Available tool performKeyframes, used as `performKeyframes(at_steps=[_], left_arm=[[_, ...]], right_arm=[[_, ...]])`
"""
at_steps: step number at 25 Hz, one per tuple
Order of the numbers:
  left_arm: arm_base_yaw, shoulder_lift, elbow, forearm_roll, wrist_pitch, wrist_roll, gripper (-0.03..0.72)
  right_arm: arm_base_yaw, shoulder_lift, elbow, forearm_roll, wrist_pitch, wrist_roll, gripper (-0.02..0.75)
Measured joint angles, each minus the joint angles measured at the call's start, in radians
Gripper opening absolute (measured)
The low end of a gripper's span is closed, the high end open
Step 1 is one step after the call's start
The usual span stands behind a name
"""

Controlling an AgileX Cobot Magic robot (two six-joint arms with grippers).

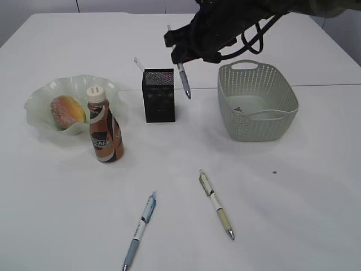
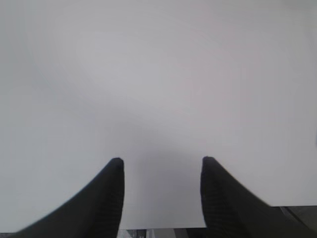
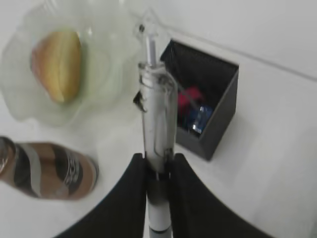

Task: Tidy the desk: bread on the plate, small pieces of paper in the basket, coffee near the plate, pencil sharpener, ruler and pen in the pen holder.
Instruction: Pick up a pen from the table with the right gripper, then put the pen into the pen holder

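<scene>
My right gripper (image 1: pixel 179 56) (image 3: pixel 158 161) is shut on a clear pen (image 1: pixel 184 82) (image 3: pixel 154 119) and holds it in the air just right of the black mesh pen holder (image 1: pixel 158 95) (image 3: pixel 208 104). The holder has red and blue items inside and a ruler (image 1: pixel 139 63) sticking out. Bread (image 1: pixel 67 110) (image 3: pixel 58 64) lies on the wavy glass plate (image 1: pixel 39 101) (image 3: pixel 106 69). The coffee bottle (image 1: pixel 104 127) (image 3: pixel 44 171) stands beside the plate. A blue pen (image 1: pixel 141 228) and a yellowish pen (image 1: pixel 215 203) lie on the table at the front. My left gripper (image 2: pixel 162 161) is open over bare white table.
The grey-green basket (image 1: pixel 287 99) stands to the right of the pen holder with small bits inside. A table seam runs across at the back.
</scene>
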Motion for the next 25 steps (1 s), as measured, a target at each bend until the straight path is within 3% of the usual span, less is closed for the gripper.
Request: performKeyframes(at_steps=[6, 16, 25], left_arm=[[0.000, 0.000, 0.000, 0.000, -0.032, 0.000, 0.370], [0.000, 0.000, 0.000, 0.000, -0.069, 0.000, 0.370], [0.000, 0.000, 0.000, 0.000, -0.070, 0.000, 0.370]], right_arm=[[-0.017, 0.002, 0.000, 0.159, -0.206, -0.132, 0.078], [-0.048, 0.103, 0.000, 0.820, -0.298, -0.676, 0.077], [-0.054, 0.158, 0.000, 1.146, -0.328, -1.019, 0.077]])
